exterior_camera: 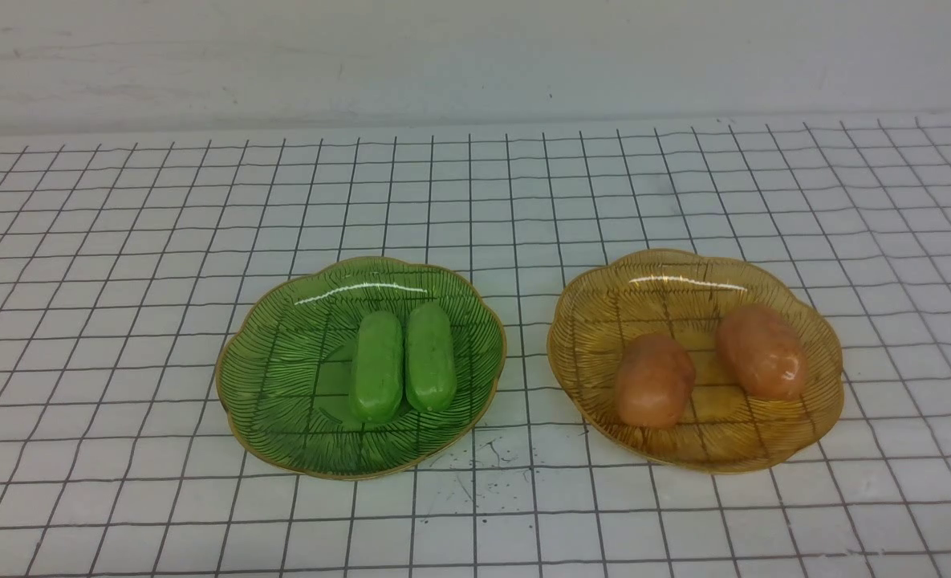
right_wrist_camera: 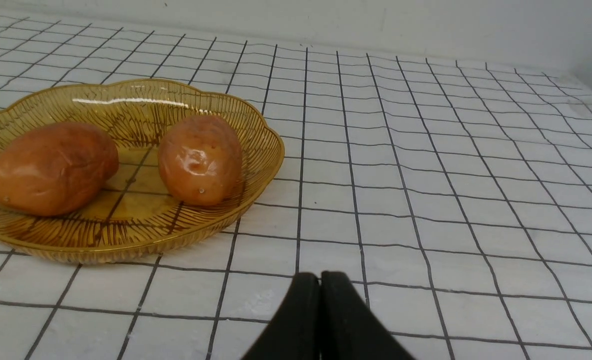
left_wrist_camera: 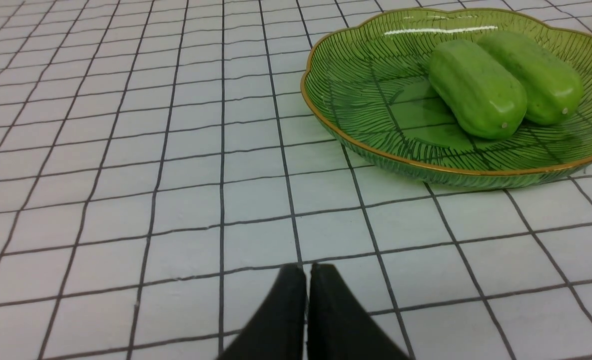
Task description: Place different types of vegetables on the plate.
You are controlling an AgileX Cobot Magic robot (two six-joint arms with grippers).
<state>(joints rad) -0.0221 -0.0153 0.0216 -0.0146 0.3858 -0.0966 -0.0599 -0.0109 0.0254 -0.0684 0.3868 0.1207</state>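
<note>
The 2 smooth light-green oblong cucumbers (exterior_camera: 402, 361) lie side by side in the green translucent scalloped plate (exterior_camera: 282, 385), on the left. The 2 orange-brown oval potatoes (exterior_camera: 708, 367) rest apart in the amber translucent scalloped plate (exterior_camera: 692, 449), on the right. Both plates sit on the white grid-lined surface (exterior_camera: 515, 498). Left claw (left_wrist_camera: 307, 270) and right claw (right_wrist_camera: 325, 277): fingers pressed together, gripping 0 items.
</note>
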